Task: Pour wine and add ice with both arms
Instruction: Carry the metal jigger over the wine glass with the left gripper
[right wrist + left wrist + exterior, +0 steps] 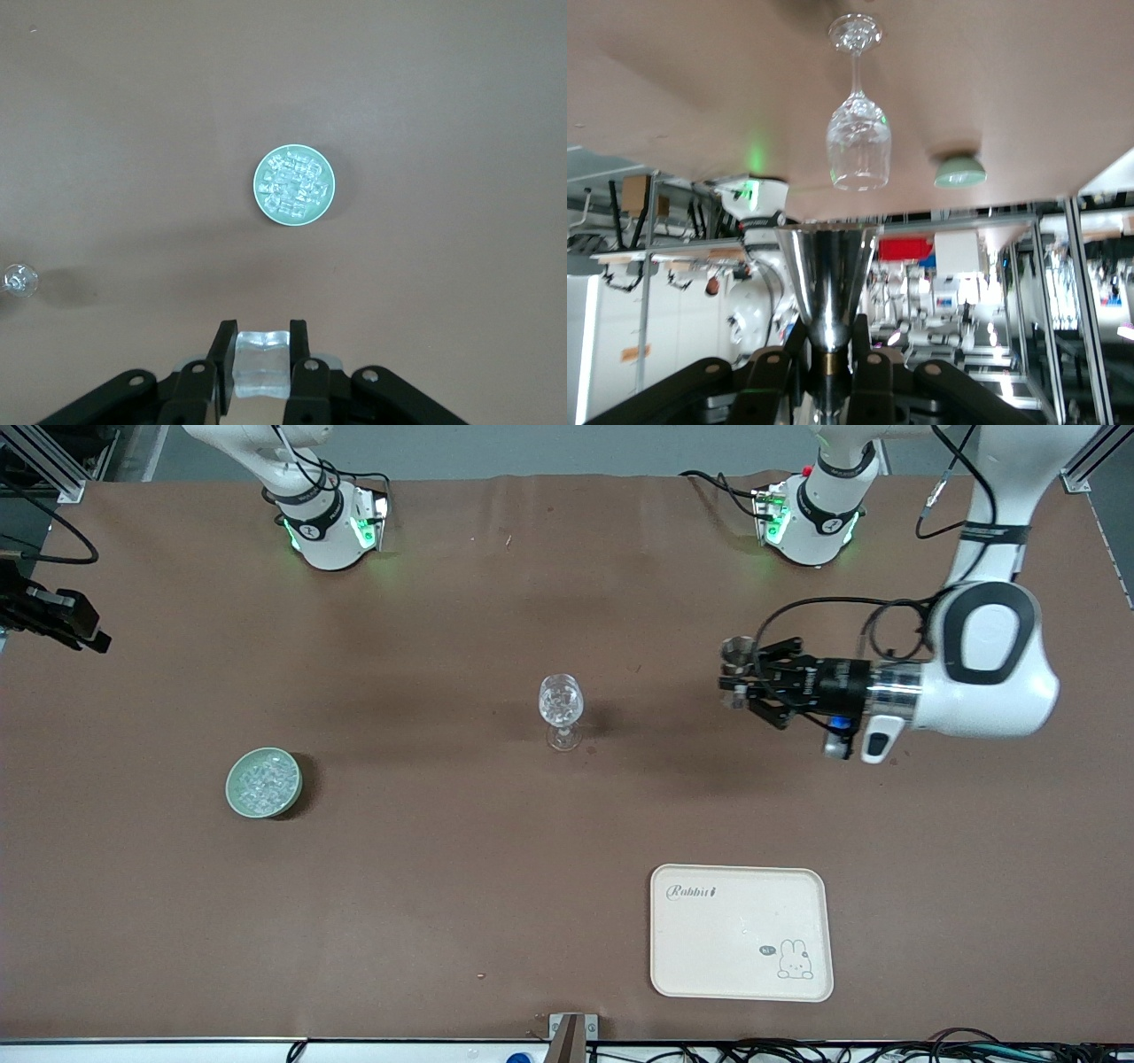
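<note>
A clear stemmed glass (561,704) stands upright mid-table, also seen in the left wrist view as the glass (858,142). My left gripper (742,682) hangs over the table toward the left arm's end, shut on a tapered metal cup (828,283) whose mouth points at the glass. Any wine is out of view. A green bowl (264,781) holds several ice chunks. High over that bowl (294,185), my right gripper (262,341) is shut on one ice chunk (261,361); it shows at the front view's left edge.
A cream tray (741,932) with a rabbit drawing lies near the front edge, toward the left arm's end. Both arm bases (330,527) stand along the table's edge farthest from the front camera. The black device (53,615) at the right arm's end is my right gripper.
</note>
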`<action>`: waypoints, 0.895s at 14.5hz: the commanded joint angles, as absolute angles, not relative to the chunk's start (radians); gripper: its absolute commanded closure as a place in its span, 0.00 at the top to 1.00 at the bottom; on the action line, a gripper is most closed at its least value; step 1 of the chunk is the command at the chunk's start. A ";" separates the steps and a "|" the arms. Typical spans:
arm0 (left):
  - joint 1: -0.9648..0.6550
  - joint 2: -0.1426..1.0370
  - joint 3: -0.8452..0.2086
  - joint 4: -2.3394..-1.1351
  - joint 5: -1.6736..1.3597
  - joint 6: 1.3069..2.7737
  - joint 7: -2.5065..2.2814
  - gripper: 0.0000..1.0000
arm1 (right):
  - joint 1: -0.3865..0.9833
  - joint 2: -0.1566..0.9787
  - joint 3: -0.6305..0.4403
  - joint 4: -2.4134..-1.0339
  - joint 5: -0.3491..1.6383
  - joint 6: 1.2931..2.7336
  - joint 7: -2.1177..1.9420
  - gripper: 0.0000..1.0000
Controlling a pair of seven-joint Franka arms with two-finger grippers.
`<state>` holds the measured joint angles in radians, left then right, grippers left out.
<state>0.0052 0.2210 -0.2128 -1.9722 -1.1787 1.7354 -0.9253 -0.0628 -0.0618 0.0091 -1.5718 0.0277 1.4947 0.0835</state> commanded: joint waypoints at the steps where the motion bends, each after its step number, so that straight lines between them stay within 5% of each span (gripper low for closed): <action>1: 0.012 0.238 -0.313 -1.976 -1.164 1.869 -0.982 0.01 | -0.069 -0.078 0.014 -1.583 0.029 1.491 0.095 0.02; 13: -0.017 0.342 -0.606 -2.016 -1.053 2.413 -1.048 0.01 | -0.068 -0.078 0.014 -1.583 0.032 1.479 0.095 0.02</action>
<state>-0.0151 0.3305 -0.5837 -2.0225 -1.0949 2.3726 -1.0232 -0.0627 -0.0618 0.0092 -1.5718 0.0278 1.4894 0.0835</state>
